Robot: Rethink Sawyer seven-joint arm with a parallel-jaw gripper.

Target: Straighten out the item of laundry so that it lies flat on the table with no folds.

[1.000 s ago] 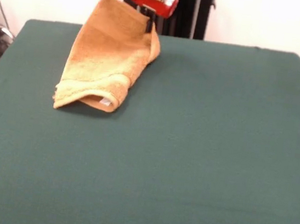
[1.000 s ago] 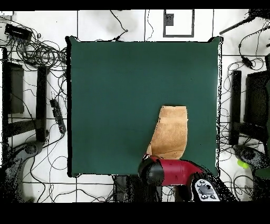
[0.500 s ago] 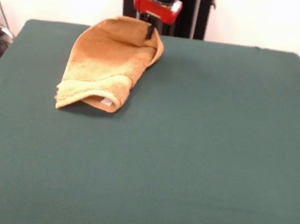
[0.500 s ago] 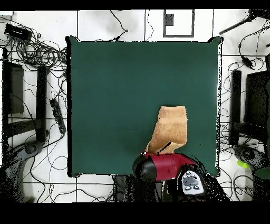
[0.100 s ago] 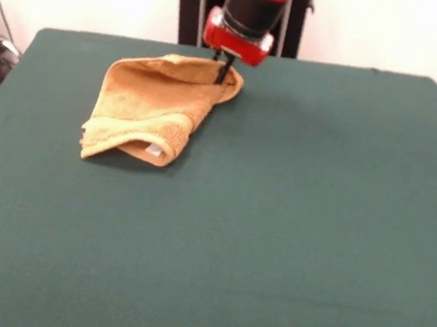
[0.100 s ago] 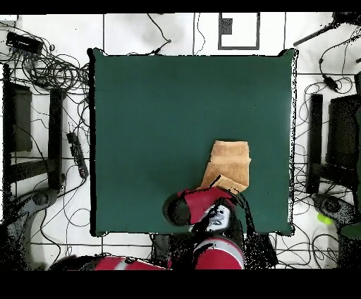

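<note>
The item of laundry (image 5: 149,106), an orange-tan towel, lies folded over itself on the far left part of the green table (image 5: 315,225). Its near end is doubled under, and a small white label (image 5: 154,149) shows there. My gripper (image 5: 223,73) is down at the towel's far right corner, with its dark fingers shut on the cloth edge, which still rises slightly toward them. In the overhead view the towel (image 6: 229,161) shows as a short folded shape on the table (image 6: 155,127). The red arm (image 6: 201,204) covers the towel's lower end.
Cables and dark equipment (image 6: 49,70) lie on the floor around the table. Black stands (image 6: 314,141) flank its right side. The black pedestal column (image 5: 193,3) rises just behind the towel.
The gripper has come down and shifted forward with the towel corner. The raised part of the towel has sunk onto the table, leaving a lower, flatter heap.
</note>
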